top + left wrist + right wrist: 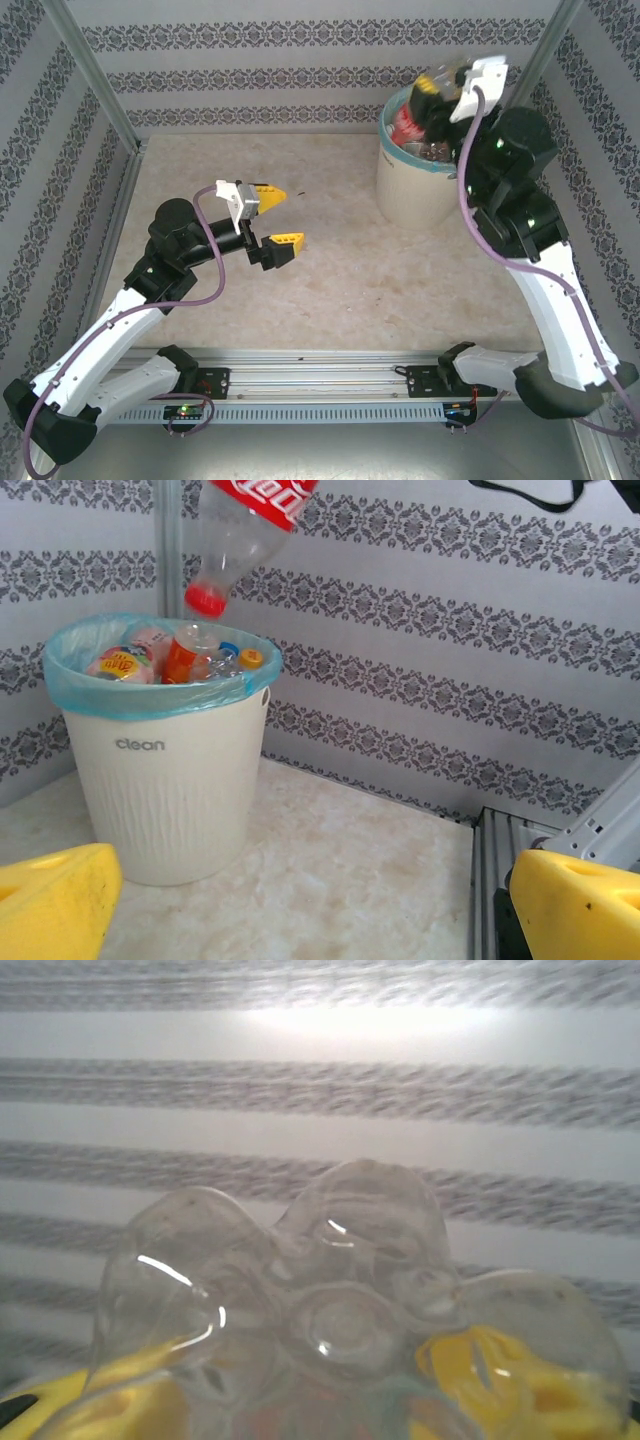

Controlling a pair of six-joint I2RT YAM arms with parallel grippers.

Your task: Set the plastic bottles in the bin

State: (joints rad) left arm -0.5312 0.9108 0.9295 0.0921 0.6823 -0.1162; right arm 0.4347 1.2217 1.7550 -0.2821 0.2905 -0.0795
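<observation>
One red-labelled clear plastic bottle (pixel 243 535) hangs cap-down above the round cream-white bin (pixel 170 800), pinched by the right gripper (pixel 435 88); more bottles (pixel 185 655) lie inside. Left gripper (pixel 290 215), left of the bin, gapes wide.

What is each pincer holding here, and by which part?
Right pincer grips the clear red-labelled plastic bottle near its base, cap down; left pincer holds nothing.

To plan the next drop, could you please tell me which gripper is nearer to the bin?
Right. The right gripper hangs directly over the bin, holding a bottle cap-down; the left gripper is open over the table, well apart from it.
</observation>
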